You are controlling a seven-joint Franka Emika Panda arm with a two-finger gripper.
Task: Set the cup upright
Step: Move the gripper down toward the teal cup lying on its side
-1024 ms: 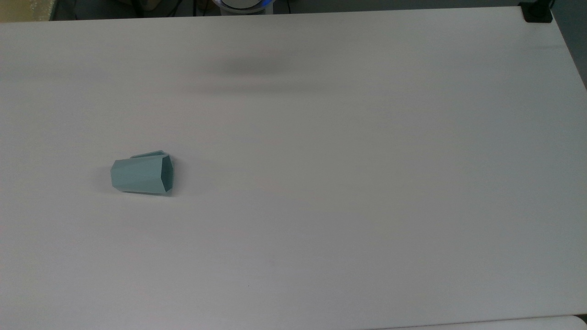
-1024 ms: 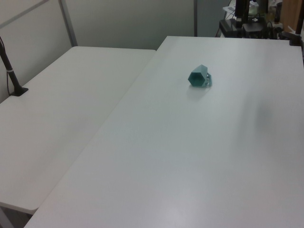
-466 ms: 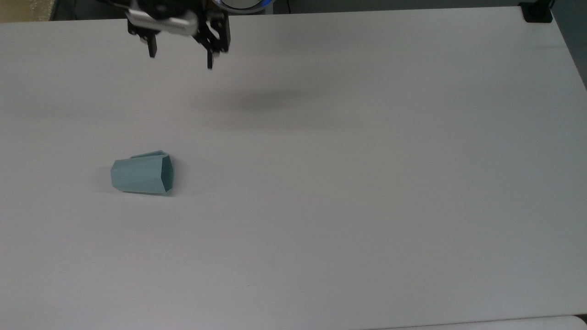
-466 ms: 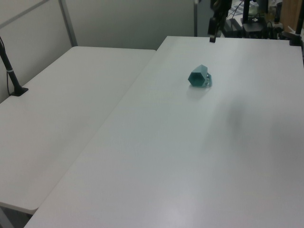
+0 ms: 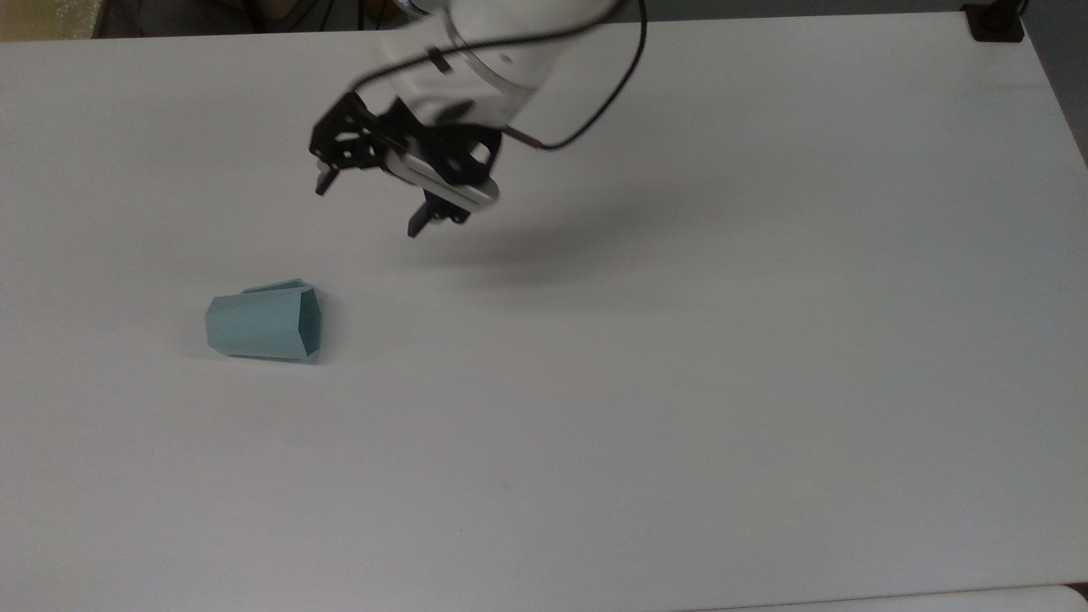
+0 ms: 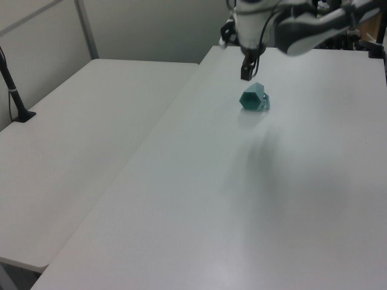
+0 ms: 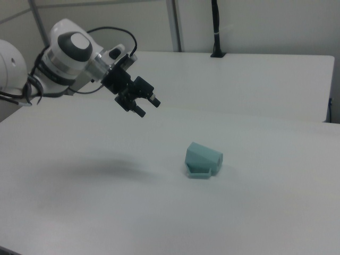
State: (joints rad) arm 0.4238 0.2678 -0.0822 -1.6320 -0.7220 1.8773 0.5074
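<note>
One cup [image 5: 264,324] on its side, end effector [image 5: 371,207] above, apart.

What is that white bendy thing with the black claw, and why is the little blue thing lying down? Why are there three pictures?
The white bendy thing is a robot arm. The black claw at its end is its gripper, and its two jaws stand apart, holding nothing. It hangs in the air above the big white table.

The little blue thing is a small pale teal cup with flat angular sides. It lies on its side on the table, apart from the gripper. The robot is meant to stand it up, and that is not done yet.

The three pictures show one moment from three cameras: one looks down from above, and the other two look across the table from different sides, so the cup shows from several angles.
</note>
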